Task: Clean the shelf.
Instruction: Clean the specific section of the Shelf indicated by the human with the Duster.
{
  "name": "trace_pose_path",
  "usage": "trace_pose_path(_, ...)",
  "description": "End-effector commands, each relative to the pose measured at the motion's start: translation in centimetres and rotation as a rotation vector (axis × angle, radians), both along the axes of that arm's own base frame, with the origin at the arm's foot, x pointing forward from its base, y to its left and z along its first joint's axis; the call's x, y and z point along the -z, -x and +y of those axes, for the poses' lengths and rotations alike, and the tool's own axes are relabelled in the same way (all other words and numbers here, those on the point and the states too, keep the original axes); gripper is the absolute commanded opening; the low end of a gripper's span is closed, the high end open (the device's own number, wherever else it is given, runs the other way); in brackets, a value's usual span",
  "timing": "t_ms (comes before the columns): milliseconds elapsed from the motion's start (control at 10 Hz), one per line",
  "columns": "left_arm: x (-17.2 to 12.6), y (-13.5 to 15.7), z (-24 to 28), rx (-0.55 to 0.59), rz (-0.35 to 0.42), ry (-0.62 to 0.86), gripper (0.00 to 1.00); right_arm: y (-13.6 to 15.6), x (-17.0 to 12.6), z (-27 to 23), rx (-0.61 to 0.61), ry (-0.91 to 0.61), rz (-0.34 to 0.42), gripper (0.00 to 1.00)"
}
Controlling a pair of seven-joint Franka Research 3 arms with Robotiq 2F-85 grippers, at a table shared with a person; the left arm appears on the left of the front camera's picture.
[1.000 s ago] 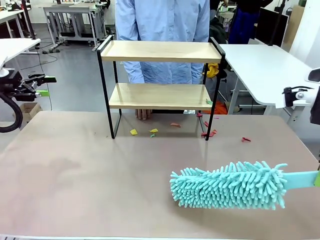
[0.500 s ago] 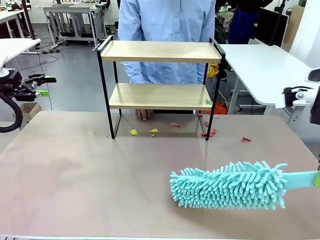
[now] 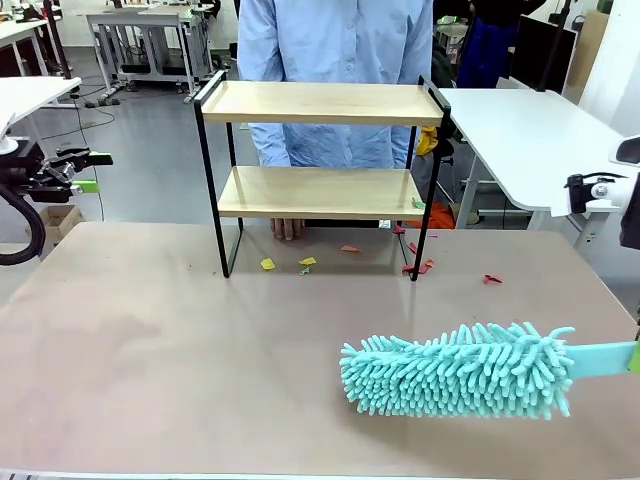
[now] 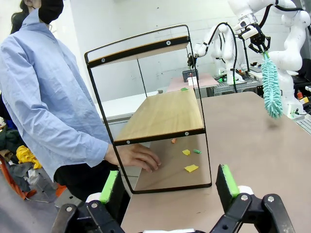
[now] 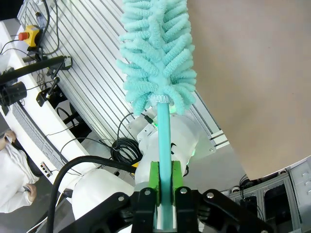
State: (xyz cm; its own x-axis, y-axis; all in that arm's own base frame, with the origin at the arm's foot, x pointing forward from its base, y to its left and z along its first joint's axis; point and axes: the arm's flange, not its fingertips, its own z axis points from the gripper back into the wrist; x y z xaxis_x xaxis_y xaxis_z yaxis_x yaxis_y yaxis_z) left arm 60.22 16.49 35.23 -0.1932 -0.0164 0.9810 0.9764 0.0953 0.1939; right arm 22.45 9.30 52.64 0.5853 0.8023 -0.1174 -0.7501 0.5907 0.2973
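shelf stands at the far middle of the table, upright on its black legs, with a person in a light blue shirt just behind it.
- lower board: one small green scrap at its right end.
- table under and around the shelf: yellow scraps, an orange scrap, and red scraps by the right leg and further right.
- person's hand rests on the table's far edge, below the lower board.

against a second ago: the person's torso has shifted a little to the right. shelf, scraps, duster and both arms sit as they did.

tool: right gripper has its green pads pressed together on the teal handle of the duster. the fluffy head points left across the near right part of the table. in the left wrist view it hangs clear of the table top.

left gripper has its pads spread wide with nothing between them. it hangs off the table's left side, facing the shelf's end.

shelf versus duster: the shelf lies farther away and to the left of the duster head, well apart, with bare table between them.
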Motion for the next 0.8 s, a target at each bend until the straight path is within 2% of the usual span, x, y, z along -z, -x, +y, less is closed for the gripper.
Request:
trace_pose_path(0,-0.2,0.2,-0.1,0.005,-0.013,-0.005,1.00,0.0,0.0,0.0,0.000,0.000,0.000,0.13)
trace_pose_path(100,-0.2,0.2,-0.1,0.005,-0.013,-0.005,1.00,-0.5,-0.8,1.9,0.092,-0.124,-0.041,0.13)
trace_pose_path(200,-0.2,0.2,-0.1,0.005,-0.013,-0.005,1.00,-0.6,-1.2,3.8,0.151,-0.139,-0.104,0.13)
trace_pose_path(400,-0.2,0.2,-0.1,0.005,-0.013,-0.005,1.00,-0.3,-1.2,9.4,0.297,-0.177,-0.125,0.13)
trace_pose_path(500,-0.2,0.2,-0.1,0.005,-0.013,-0.005,1.00,-0.1,-0.5,12.7,0.389,-0.199,-0.168,0.13)
trace_pose_path(600,-0.2,0.2,-0.1,0.005,-0.013,-0.005,1.00,-0.1,0.2,15.3,0.461,-0.178,-0.179,0.13)
trace_pose_path(700,-0.2,0.2,-0.1,0.005,-0.013,-0.005,1.00,-0.6,1.4,18.1,0.592,-0.179,-0.233,0.13)
